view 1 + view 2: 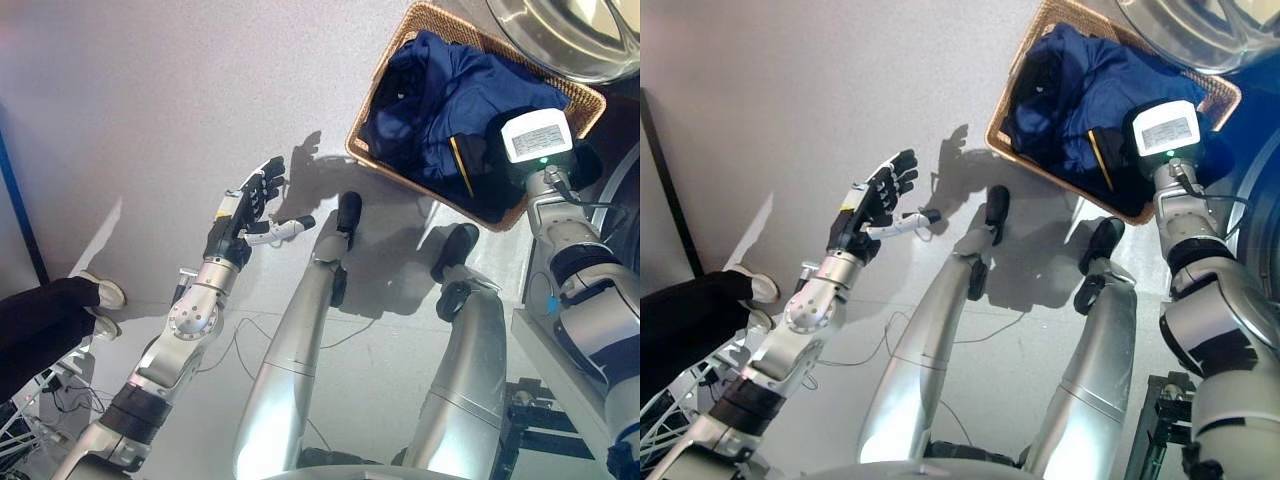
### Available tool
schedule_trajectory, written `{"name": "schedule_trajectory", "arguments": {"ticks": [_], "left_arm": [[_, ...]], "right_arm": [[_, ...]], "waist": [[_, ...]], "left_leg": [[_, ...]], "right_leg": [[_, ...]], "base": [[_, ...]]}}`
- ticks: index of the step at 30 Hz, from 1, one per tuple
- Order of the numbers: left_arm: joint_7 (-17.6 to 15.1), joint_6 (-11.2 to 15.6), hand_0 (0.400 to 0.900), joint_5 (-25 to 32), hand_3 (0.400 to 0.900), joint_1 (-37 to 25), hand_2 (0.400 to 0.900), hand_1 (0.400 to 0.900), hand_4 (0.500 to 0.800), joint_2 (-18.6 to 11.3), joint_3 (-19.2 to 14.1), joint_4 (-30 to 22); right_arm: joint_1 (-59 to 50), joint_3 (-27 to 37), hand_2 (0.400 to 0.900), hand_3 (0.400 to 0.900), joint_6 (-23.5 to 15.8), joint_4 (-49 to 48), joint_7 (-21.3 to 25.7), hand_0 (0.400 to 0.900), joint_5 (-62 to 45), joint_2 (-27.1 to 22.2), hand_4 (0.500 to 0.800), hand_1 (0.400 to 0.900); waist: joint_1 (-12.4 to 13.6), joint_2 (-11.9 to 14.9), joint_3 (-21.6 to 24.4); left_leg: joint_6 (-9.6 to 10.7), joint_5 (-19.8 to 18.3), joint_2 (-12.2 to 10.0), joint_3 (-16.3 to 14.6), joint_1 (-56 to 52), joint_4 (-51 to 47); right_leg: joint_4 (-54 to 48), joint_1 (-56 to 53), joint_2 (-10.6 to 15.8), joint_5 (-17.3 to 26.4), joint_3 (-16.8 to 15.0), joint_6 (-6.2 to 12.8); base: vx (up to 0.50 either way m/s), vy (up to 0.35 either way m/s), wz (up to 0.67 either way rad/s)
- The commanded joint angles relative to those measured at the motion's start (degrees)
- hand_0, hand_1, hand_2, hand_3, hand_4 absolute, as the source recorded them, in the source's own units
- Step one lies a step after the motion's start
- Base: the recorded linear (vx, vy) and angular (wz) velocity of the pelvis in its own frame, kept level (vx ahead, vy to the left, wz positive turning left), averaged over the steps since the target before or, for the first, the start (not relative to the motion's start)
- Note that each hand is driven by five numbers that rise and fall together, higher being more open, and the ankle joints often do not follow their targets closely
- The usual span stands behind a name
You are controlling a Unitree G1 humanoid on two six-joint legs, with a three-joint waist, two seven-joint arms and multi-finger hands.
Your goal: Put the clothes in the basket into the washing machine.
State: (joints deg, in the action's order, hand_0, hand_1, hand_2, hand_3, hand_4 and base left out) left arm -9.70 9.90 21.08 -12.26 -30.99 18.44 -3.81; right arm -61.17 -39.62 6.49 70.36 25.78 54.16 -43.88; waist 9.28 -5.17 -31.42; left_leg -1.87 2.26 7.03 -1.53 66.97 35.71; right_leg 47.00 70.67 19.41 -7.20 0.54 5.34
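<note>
Right hand (500,165) reaches down into the wicker basket (585,100) on the navy clothes (450,90), fingers hidden, grip unclear. Left hand (250,210) spread, idle over floor. Washer door (570,35) just beyond the basket.

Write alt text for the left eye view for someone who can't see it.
The right hand reaches into a wicker basket of dark blue clothes on the floor, its fingers hidden. The left hand hangs open over the floor, away from the basket. A washing machine door shows at the top right.
</note>
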Motion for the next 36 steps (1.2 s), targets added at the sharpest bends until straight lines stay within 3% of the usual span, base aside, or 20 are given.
{"name": "schedule_trajectory", "arguments": {"ticks": [1,8,13,16,23,27,28,36], "left_arm": [[-1.2,4.4,0.9,-2.1,0.9,2.5,0.9,0.9,0.8,1.4,-2.4,-5.2],[-2.9,4.2,0.9,-3.5,0.9,1.8,0.9,0.9,0.8,2.0,-3.5,-4.9],[-5.9,3.7,0.9,-4.9,0.9,0.9,0.9,0.9,0.8,3.8,-4.9,-4.1],[-7.3,3.6,0.9,-5.5,0.9,1.1,0.9,0.9,0.8,3.9,-5.7,-3.4],[-8.7,3.7,0.9,-5.4,0.9,2.9,0.9,0.9,0.8,3.6,-6.8,-2.5],[-9.1,3.4,0.9,-4.7,0.9,3.2,0.9,0.9,0.8,4.4,-6.8,-2.4],[-9.2,3.1,0.9,-4.7,0.9,3.5,0.9,0.9,0.8,4.4,-6.5,-2.3],[-8.6,2.7,0.9,-3.2,0.9,3.3,0.9,0.9,0.8,5.6,-5.3,-1.9]], "right_arm": [[7.8,0.5,0.4,0.4,2.0,5.5,-3.4,0.4,-3.6,-4.3,0.5,0.4],[8.2,7.8,0.4,0.4,-1.0,1.0,1.0,0.4,-16.7,-3.5,0.5,0.4],[9.5,22.9,0.4,0.4,-9.3,-10.6,5.8,0.4,-43.1,-0.6,0.5,0.4],[12.2,29.8,0.4,0.4,-13.0,-16.6,5.9,0.4,-55.8,2.2,0.5,0.4],[20.2,39.1,0.4,0.4,-22.0,-30.4,2.3,0.4,-75.0,11.2,0.5,0.4],[23.0,45.3,0.4,0.4,-30.5,-37.8,-2.7,0.4,-95.5,19.1,0.5,0.4],[23.3,46.7,0.4,0.4,-33.2,-39.6,-3.8,0.4,-101.3,21.6,0.5,0.4],[23.7,48.6,0.4,0.4,-38.8,-47.6,-8.6,0.4,-116.8,27.4,0.5,0.4]], "waist": [[-1.5,-4.2,3.4],[-2.3,-3.1,3.1],[-4.6,-1.6,2.6],[-5.8,-0.6,2.0],[-8.4,1.0,1.7],[-9.6,1.3,1.7],[-10.1,1.5,1.6],[-11.4,2.4,1.6]], "left_leg": [[1.5,-13.0,-1.3,2.4,1.2,7.1],[1.5,-12.3,-2.0,2.2,0.4,5.2],[1.4,-11.8,-2.8,2.2,-0.9,3.0],[1.5,-11.7,-3.5,2.0,-1.9,1.8],[2.0,-10.6,-4.7,1.0,-4.4,-1.9],[2.3,-10.4,-5.3,0.5,-6.0,-3.2],[2.1,-8.9,-5.0,-0.1,-5.6,-3.4],[2.6,-9.1,-6.2,-1.7,-10.8,-5.7]], "right_leg": [[-5.2,0.7,0.1,3.4,-0.7,2.76],[-8.3,-0.8,-0.4,5.0,-0.2,2.9],[-11.9,-2.5,-1.5,6.5,0.0,3.08],[-14.4,-3.5,-2.0,7.3,0.1,3.19],[-21.4,-6.6,-2.6,10.3,0.2,3.84],[-23.8,-8.1,-3.0,11.3,0.1,4.01],[-24.8,-8.0,-2.7,13.1,0.2,3.56],[-30.1,-13.5,-3.8,15.1,-0.1,3.73]], "base": [[0.0,0.0,0.0],[0.0,0.009,-0.08],[0.01,0.004,-0.13],[0.0,0.013,-0.18],[0.01,0.016,-0.19],[-0.01,0.022,-0.15],[-0.08,0.03,-0.09],[0.01,0.01,-0.18]]}}
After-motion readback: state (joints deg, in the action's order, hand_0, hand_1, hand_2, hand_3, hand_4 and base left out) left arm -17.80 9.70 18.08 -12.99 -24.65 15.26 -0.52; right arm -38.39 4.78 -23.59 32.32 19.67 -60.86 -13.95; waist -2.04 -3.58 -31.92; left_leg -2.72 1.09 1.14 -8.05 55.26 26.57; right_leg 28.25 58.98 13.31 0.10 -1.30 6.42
